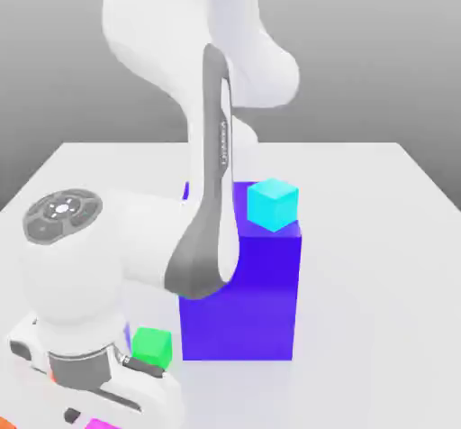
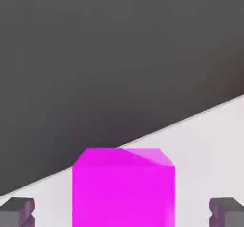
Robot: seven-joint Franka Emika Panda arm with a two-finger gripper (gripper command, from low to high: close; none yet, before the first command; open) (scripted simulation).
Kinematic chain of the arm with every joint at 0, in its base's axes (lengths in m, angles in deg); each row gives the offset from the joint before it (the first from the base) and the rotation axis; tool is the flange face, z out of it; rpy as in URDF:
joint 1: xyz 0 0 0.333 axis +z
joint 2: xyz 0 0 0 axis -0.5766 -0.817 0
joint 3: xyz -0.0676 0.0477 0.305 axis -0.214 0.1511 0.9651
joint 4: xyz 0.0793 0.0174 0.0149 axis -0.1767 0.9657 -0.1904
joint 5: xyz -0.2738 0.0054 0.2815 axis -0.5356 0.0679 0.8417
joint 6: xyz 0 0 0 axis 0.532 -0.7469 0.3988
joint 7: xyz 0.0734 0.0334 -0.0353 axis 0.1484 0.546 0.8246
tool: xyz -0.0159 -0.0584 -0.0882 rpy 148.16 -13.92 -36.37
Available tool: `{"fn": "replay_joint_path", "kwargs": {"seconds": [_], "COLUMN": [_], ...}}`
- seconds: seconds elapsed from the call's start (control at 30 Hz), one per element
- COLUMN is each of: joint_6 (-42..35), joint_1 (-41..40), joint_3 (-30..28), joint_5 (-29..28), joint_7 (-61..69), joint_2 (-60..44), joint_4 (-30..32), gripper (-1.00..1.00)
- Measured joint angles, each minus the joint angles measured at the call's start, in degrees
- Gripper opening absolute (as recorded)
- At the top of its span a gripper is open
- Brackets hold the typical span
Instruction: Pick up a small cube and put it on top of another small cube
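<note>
1. Gripper point(image 2: 122, 212): jaws well apart, astride magenta cube point(image 2: 124, 197), touching neither side.
2. Cube sits low near the exterior view's left; green cube point(image 1: 152, 348) beyond.
3. Best closed evenly, centred, before any lift.

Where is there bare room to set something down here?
In the exterior view, the table looks bare right of the blue block, and behind it. It is crowded front left, where the arm's hand, green cube and magenta cube bunch together.
</note>
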Motion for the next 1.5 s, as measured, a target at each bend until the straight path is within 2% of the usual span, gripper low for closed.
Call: {"fn": "replay_joint_path", "kwargs": {"seconds": [0.17, 0.4, 1.03, 1.33, 1.5], "joint_6": [0.5, -6.3, -7.9, -8.9, -8.7], "joint_1": [-0.1, 1.0, -1.1, -3.2, -4.3], "joint_3": [0.1, -1.5, -1.0, 0.4, 1.5], "joint_5": [0.1, -3.2, -20.7, -25.5, -25.9], "joint_7": [0.1, 1.1, 34.8, 53.4, 64.5], "joint_2": [-0.6, 8.7, 16.2, 20.5, 23.5], "joint_4": [-0.1, 2.5, 10.0, 13.4, 15.8], "gripper": [-1.0, -1.0, -1.0, -1.0, -1.0]}}
